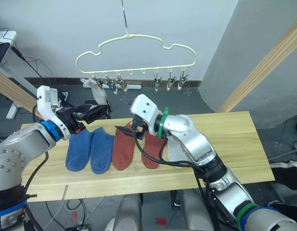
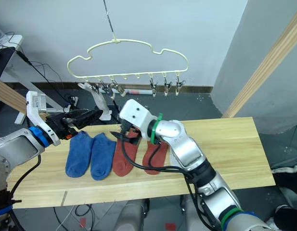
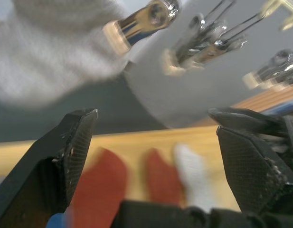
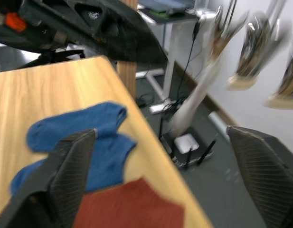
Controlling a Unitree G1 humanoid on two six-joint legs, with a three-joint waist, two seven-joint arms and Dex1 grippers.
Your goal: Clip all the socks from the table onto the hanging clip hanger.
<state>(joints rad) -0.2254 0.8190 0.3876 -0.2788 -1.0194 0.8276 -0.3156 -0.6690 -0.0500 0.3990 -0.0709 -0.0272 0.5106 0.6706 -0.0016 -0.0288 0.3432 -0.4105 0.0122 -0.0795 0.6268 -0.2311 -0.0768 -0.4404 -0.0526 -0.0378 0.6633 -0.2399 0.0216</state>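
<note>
So one grey sock [image 1: 99,92] hangs from clip on clip hanger [image 1: 138,57], far left end. Two blue socks [image 1: 89,150] and two red socks [image 1: 123,148] lie side by side on table [image 1: 235,144], another grey sock [image 1: 175,149] beside them, partly under right arm. Left gripper [image 1: 93,112] wide open, holds nothing, just under hanging sock. Right gripper [image 2: 123,134] wide open too, empty, over red socks

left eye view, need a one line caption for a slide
One grey sock clipped on the clip hanger; open left gripper and right gripper above five socks.
</note>
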